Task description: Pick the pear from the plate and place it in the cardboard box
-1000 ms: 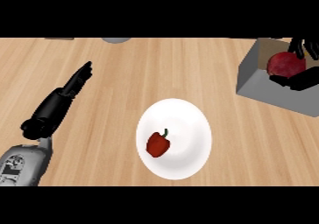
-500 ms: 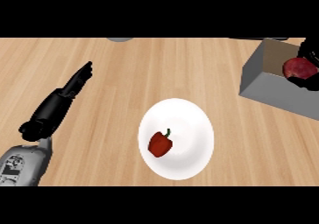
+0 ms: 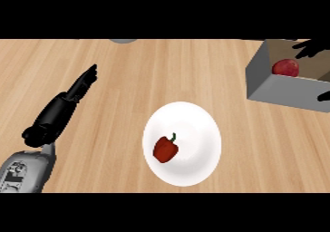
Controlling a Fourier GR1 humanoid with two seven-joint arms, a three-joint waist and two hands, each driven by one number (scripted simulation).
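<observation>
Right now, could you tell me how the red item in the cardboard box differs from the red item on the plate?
The red fruit lies inside the cardboard box at the far right; the red pepper lies on the white plate at the counter's middle. The fruit looks rounded and lighter red; the pepper is darker, with a green stem. Both are red.

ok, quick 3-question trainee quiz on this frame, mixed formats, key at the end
1. True or false: the red fruit is on the plate.
2. What lies on the plate? A) a red pepper B) a banana C) nothing
3. Fill in: the left hand rests on the counter with fingers ____.

Key
1. False: it is inside the box, with the right hand over the box's opening.
2. A
3. straight
</observation>
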